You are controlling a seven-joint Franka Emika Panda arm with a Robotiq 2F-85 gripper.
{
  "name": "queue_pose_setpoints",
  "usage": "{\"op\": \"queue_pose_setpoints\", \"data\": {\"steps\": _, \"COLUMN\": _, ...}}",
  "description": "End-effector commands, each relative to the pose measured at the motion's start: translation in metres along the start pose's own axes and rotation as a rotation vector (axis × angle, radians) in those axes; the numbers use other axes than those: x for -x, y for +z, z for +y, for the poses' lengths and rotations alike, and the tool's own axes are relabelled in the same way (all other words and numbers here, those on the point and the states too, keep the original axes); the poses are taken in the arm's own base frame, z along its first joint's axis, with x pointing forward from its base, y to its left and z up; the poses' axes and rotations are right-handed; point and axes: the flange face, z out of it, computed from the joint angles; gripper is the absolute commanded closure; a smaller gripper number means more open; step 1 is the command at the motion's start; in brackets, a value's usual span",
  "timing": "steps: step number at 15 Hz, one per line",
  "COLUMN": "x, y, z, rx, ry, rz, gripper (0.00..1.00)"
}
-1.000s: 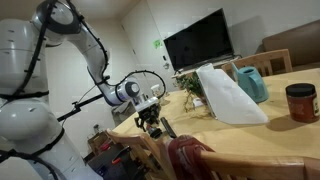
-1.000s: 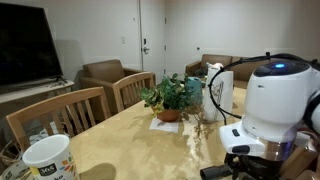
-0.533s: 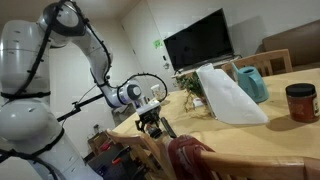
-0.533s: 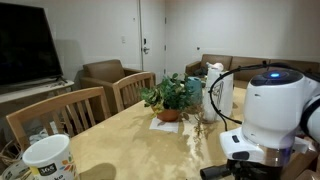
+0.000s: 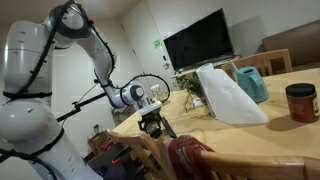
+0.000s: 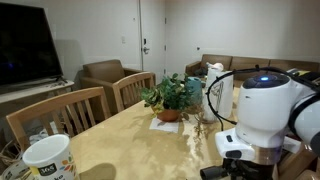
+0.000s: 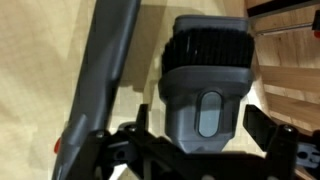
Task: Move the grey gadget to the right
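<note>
In the wrist view the grey gadget (image 7: pixel 205 75) lies on the wooden table (image 7: pixel 40 60), dark grey with a ribbed top end and an oval lighter button. My gripper (image 7: pixel 205 125) is low over it, one finger on each side of its near end. The left fingertip (image 7: pixel 142 118) stands a little off the gadget, and the right one (image 7: pixel 265 125) is close to its edge. The jaws are open around it. In the first exterior view the gripper (image 5: pixel 150 122) (image 6: pixel 240 168) sits at the table's near corner, and the gadget is hidden under it.
A long dark grey bar (image 7: pixel 100 70) lies just left of the gadget. Chair slats (image 7: pixel 290 60) show past the table edge. Farther along the table stand a white paper towel roll, a teal pitcher (image 5: pixel 250 82), a red-brown jar (image 5: pixel 300 102), a potted plant (image 6: pixel 170 98) and a white cup (image 6: pixel 48 160).
The arm's wrist has shifted slightly over the table corner. The gripper has moved lower over the same spot.
</note>
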Motion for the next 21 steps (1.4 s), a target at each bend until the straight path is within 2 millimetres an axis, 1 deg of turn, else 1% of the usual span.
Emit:
{"op": "queue_pose_setpoints", "data": {"steps": 1, "x": -0.003, "y": -0.003, "z": 0.010, "rx": 0.014, "ry": -0.005, "rz": -0.007, "gripper": 0.34}}
{"op": "queue_pose_setpoints", "data": {"steps": 3, "x": -0.004, "y": -0.005, "z": 0.012, "rx": 0.019, "ry": -0.004, "rz": -0.005, "gripper": 0.51}}
{"op": "queue_pose_setpoints", "data": {"steps": 4, "x": -0.004, "y": -0.005, "z": 0.012, "rx": 0.022, "ry": -0.004, "rz": -0.003, "gripper": 0.57}}
{"op": "queue_pose_setpoints", "data": {"steps": 6, "x": -0.004, "y": -0.007, "z": 0.012, "rx": 0.026, "ry": -0.002, "rz": -0.004, "gripper": 0.57}}
{"op": "queue_pose_setpoints", "data": {"steps": 9, "x": -0.009, "y": -0.015, "z": 0.008, "rx": 0.036, "ry": -0.008, "rz": -0.009, "gripper": 0.57}}
{"op": "queue_pose_setpoints", "data": {"steps": 12, "x": -0.016, "y": -0.028, "z": 0.001, "rx": 0.061, "ry": -0.021, "rz": -0.028, "gripper": 0.57}}
{"op": "queue_pose_setpoints", "data": {"steps": 16, "x": -0.025, "y": -0.040, "z": -0.013, "rx": 0.087, "ry": 0.003, "rz": -0.050, "gripper": 0.57}}
{"op": "queue_pose_setpoints", "data": {"steps": 21, "x": -0.026, "y": -0.040, "z": -0.027, "rx": 0.089, "ry": 0.021, "rz": -0.045, "gripper": 0.57}}
